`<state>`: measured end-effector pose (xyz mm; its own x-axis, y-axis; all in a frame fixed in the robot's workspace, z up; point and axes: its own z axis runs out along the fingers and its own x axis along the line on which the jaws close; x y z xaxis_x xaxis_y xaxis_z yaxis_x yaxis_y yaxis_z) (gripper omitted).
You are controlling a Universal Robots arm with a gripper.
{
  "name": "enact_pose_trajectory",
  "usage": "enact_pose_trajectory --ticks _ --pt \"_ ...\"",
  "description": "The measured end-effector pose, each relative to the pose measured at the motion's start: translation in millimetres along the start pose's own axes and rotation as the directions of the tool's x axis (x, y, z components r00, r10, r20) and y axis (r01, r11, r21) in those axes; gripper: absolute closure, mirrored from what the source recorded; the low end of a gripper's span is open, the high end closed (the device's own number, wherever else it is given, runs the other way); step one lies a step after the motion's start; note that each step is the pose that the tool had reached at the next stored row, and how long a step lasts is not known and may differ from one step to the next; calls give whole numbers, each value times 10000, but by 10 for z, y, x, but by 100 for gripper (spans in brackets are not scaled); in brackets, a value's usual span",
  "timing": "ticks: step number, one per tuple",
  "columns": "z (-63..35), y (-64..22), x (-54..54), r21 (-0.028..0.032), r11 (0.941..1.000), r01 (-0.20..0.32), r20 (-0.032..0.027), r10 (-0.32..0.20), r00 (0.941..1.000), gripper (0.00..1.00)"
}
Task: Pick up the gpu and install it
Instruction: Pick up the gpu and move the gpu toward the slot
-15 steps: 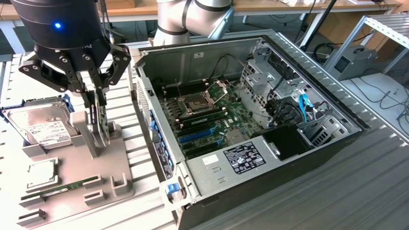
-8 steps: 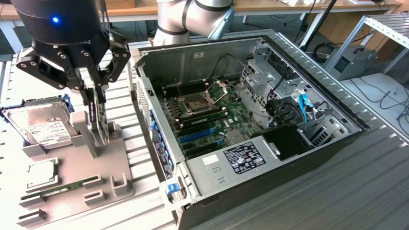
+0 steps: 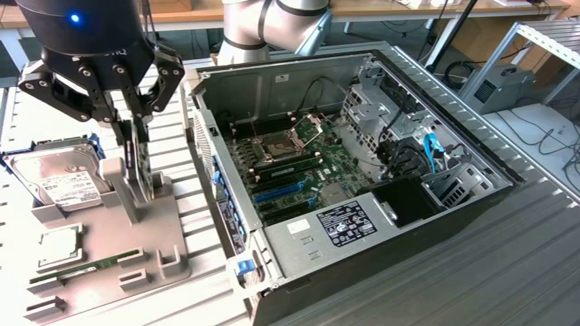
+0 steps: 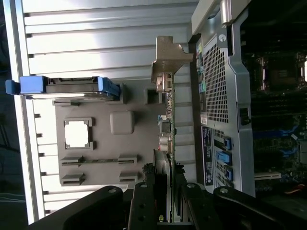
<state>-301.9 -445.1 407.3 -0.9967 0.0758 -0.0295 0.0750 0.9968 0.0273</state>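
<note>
The end effector [image 3: 134,121], clamped half-closed on the upright gpu's [image 3: 138,166] thin edge, risks it twisting and snagging the holder [image 3: 136,238].

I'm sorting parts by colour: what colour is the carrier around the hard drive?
The carrier is blue, clearest in the wrist view.
</note>
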Motion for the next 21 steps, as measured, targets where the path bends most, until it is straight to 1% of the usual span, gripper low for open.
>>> enact_pose_trajectory --ticks 21 --pt "-159 4 -5 -1 10000 0 1 0 10000 74"
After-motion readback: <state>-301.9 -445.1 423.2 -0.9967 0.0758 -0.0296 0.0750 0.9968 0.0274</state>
